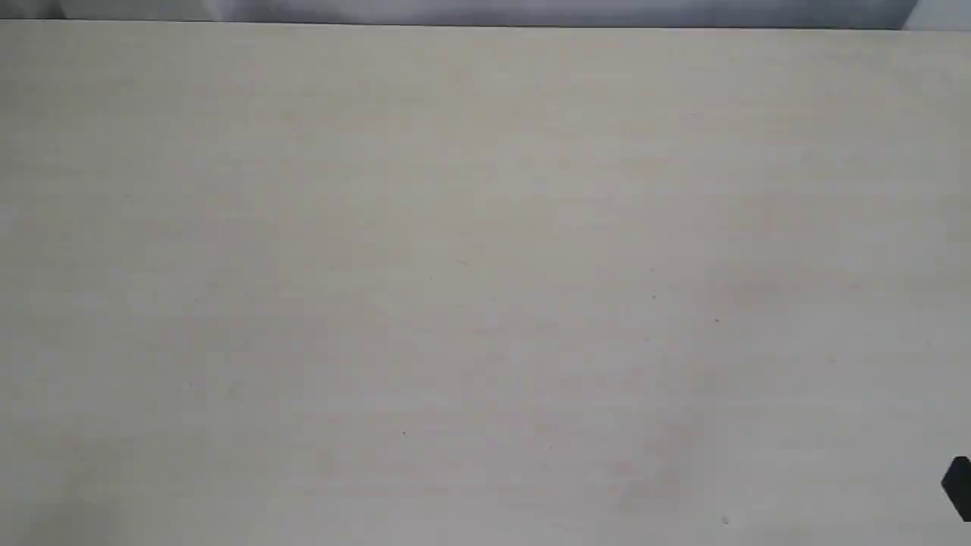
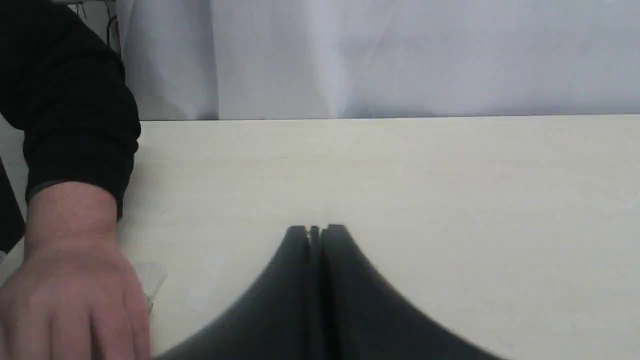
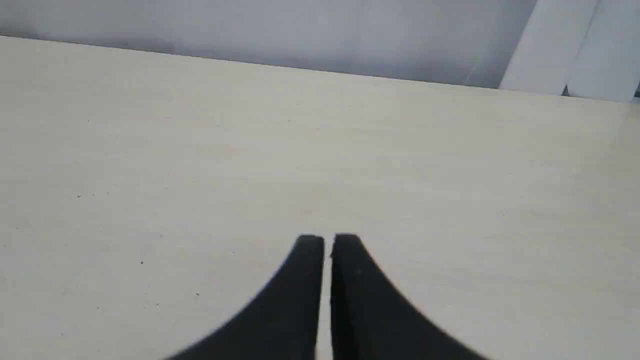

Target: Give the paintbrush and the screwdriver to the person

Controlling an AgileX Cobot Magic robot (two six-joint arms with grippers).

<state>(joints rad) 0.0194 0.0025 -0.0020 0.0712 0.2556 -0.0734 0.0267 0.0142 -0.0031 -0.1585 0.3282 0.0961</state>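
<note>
Left gripper (image 2: 315, 231): centre bottom of the left wrist frame, well above the bench. The fingers are pressed together tip to tip with nothing clamped between them.
Right gripper (image 3: 327, 241): centre bottom of the right wrist frame, over bare bench. The fingers are drawn together with only a hairline gap, and nothing is held.
Bench (image 1: 485, 265): pale cream surface with a few faint specks. It fills nearly the whole exterior frame.
Hand (image 2: 70, 300): the person's bare hand, back upward, in the lower left of the left wrist frame, well apart from the fingers. Whether it touches the bench cannot be told.
Hand axis: the forearm and hand run from the upper left down toward the lower left corner, knuckles toward the bottom edge. The fingertips are cut off by the frame.
Sleeve (image 2: 70, 115): dark, in the upper left of the left wrist frame, ending at the wrist.
Paintbrush, screwdriver: position and heading cannot be told from these views.
Pale shape (image 2: 152, 282): on the bench just beside the hand, too blurred to identify.
Backdrop (image 2: 400, 55): pale grey cloth behind the far bench edge.
Dark part (image 1: 960, 489): at the lower right edge of the exterior frame, cut off and not identifiable.
</note>
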